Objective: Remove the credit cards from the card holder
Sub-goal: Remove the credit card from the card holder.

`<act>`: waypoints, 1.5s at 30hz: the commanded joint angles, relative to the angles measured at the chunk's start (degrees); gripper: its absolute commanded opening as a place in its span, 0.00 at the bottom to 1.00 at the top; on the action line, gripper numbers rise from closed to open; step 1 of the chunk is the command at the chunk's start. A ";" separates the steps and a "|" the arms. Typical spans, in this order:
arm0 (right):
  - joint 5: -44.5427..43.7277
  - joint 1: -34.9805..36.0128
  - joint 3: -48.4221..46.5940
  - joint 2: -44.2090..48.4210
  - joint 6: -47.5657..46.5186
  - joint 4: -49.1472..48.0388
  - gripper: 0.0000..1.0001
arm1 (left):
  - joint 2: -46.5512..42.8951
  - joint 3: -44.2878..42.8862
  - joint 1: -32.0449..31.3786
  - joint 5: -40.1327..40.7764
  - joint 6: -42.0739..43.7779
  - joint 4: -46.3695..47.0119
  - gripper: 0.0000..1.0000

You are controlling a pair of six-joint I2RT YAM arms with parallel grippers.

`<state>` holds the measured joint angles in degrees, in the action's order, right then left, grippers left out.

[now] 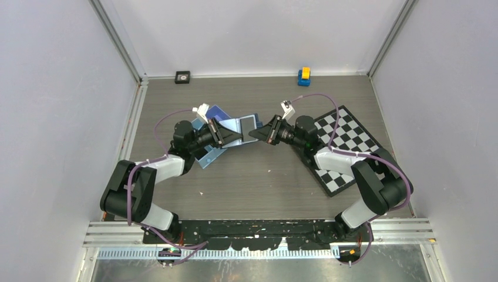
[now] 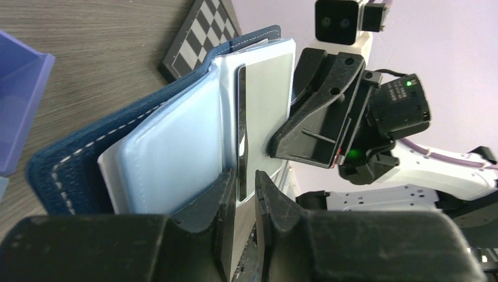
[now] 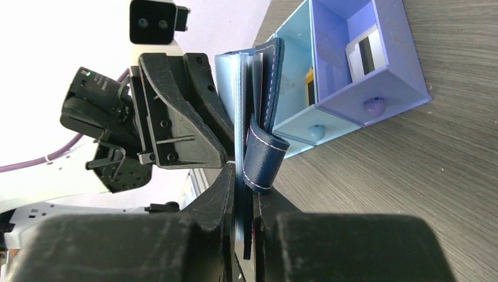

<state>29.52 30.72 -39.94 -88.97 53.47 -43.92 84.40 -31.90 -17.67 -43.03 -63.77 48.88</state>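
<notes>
Card holder (image 2: 64, 161) midair, right claw (image 3: 244, 176) clamping its edge, left claw (image 2: 246, 182) slightly open at the holder.

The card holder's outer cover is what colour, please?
The card holder is dark navy with pale stitching, clearest in the left wrist view.

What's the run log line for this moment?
phase: card extraction | left tool: slightly open, empty | right tool: shut on card holder | tray: cards inside

Card holder (image 1: 241, 126) centre, tray (image 1: 207, 157) just left of it, chessboard (image 1: 352, 135) right
</notes>
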 commanded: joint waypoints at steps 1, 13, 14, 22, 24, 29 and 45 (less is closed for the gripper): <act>1.78 3.25 -2.04 0.53 -2.66 2.73 0.01 | -3.69 -2.06 -2.11 -2.66 3.03 -1.53 0.21; 0.34 4.45 -3.30 0.07 -4.35 6.08 0.01 | -4.17 -0.60 0.13 -0.58 1.86 -1.70 0.30; -0.52 4.54 -3.65 0.24 -5.06 7.63 0.01 | -4.27 -0.47 0.30 -0.51 1.90 -1.83 0.30; -3.69 5.03 -4.56 1.25 -8.15 12.83 0.00 | -6.11 0.35 1.50 2.85 4.50 -7.31 0.29; -2.94 5.46 -4.86 0.72 -7.99 12.42 0.00 | -5.21 0.39 1.50 1.70 3.10 -4.90 0.27; -1.79 6.15 -4.46 0.56 -7.13 9.68 0.00 | -1.31 0.46 1.57 -1.28 -1.62 3.21 0.22; -10.14 5.75 -0.69 6.62 -8.32 11.42 0.01 | -4.09 -0.42 1.63 2.27 4.81 -9.13 0.30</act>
<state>17.69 36.47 -41.52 -84.42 44.95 -25.85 81.10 -31.20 -16.05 -41.60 -60.99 41.58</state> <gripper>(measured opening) 0.142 0.287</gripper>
